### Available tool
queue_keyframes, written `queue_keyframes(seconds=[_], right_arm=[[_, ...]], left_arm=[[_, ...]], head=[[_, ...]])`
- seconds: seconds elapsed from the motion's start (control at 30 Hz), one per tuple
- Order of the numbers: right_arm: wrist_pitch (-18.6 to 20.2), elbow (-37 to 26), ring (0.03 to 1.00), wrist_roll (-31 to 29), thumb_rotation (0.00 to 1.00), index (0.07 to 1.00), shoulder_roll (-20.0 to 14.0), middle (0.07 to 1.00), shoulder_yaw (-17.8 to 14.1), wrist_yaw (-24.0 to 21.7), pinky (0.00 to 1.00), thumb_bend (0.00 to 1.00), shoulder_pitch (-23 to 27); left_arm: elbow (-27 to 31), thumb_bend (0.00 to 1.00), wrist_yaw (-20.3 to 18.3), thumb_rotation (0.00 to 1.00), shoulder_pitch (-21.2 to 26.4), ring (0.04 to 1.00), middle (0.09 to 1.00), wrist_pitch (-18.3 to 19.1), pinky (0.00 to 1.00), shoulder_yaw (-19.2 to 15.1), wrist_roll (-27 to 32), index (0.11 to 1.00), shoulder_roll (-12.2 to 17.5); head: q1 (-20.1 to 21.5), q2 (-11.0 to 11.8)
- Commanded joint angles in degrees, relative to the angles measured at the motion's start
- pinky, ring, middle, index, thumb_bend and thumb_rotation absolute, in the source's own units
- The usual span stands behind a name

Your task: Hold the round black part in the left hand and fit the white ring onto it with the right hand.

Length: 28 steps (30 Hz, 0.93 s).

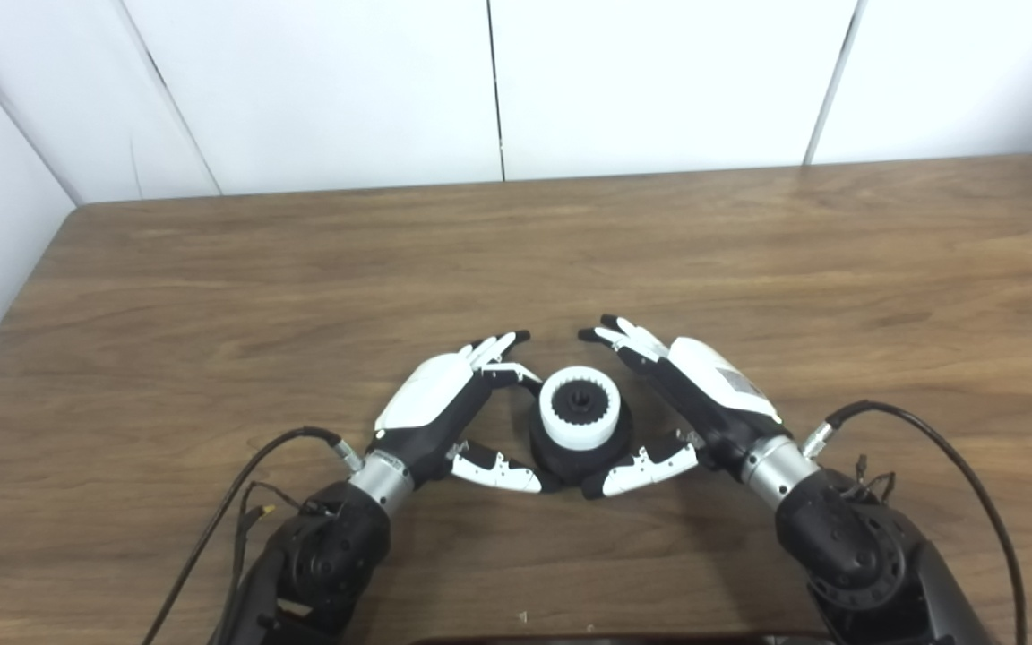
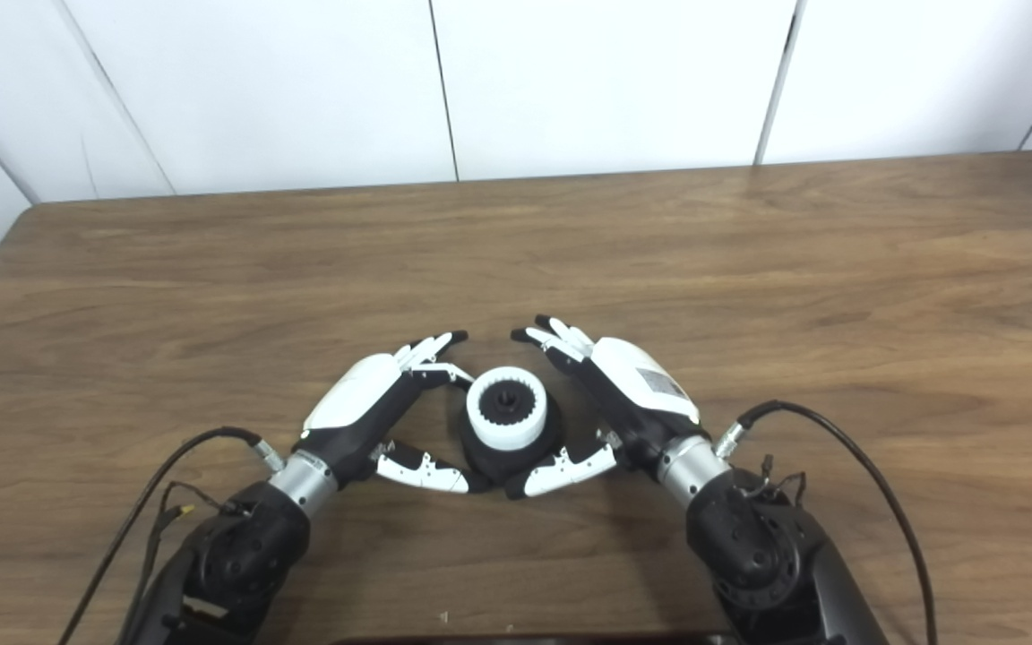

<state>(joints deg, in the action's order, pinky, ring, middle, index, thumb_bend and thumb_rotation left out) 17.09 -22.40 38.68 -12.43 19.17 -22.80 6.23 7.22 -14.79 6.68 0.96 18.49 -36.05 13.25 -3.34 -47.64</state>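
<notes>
The round black part (image 1: 574,463) stands on the wooden table (image 1: 516,260) near the front middle. The white toothed ring (image 1: 559,428) sits on top of it, around a black hub. My left hand (image 1: 440,403) lies open on the table just left of the part, its thumb reaching toward the part's base. My right hand (image 1: 704,385) lies open just right of it, thumb likewise near the base. The fingers of both hands curve around the part with gaps on either side. Neither hand holds anything.
Black cables (image 1: 946,439) loop out from both wrists over the table. White wall panels (image 1: 319,90) stand behind the table's far edge. The table's left edge runs along a wall. A dark object (image 1: 606,639) shows at the bottom edge.
</notes>
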Motion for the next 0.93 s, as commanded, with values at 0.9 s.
queue_keyframes(seconds=[0.9], right_arm=[[3.11, -1.44, 1.0, 0.82, 0.35, 1.0, -8.79, 1.0, -4.47, -6.02, 0.93, 1.0, 5.56]], left_arm=[[0.0, 0.96, 3.29, 0.36, 1.3, 1.0, 1.0, -3.24, 1.0, -0.33, 0.23, 0.641, -0.32]], head=[[1.16, 2.29]])
